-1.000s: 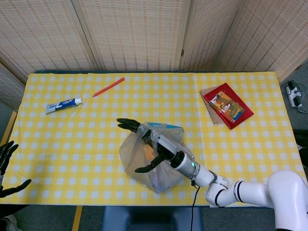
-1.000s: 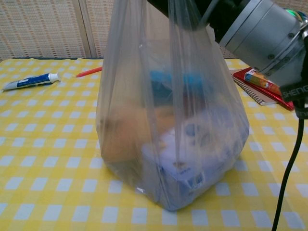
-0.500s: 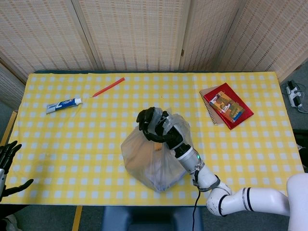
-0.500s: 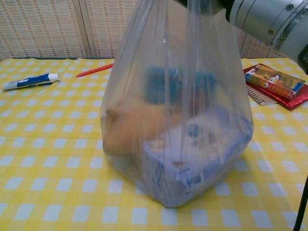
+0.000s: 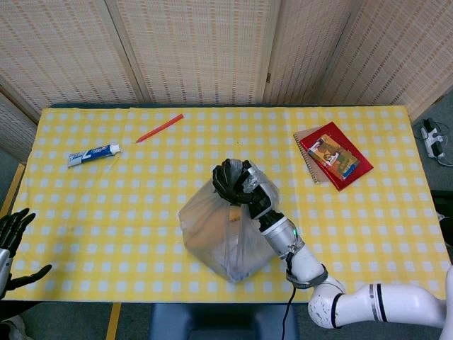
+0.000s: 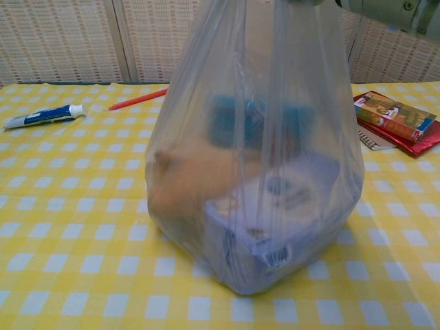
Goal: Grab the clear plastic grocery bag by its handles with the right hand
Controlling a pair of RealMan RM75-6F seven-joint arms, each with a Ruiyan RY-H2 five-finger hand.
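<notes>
right hand (image 5: 236, 185): moved further over the bag (image 6: 254, 172), fist now closed on gathered handles; risk: thin plastic slipping, load tipping.

Blurred contents inside the plastic bag (image 6: 254, 172); left hand (image 5: 13, 241) cut off at frame edge.

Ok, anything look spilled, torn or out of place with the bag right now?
Nothing stands out. The clear plastic grocery bag stands on the yellow checked tablecloth, its contents inside, its handles gathered in the right hand. No tear shows.
</notes>
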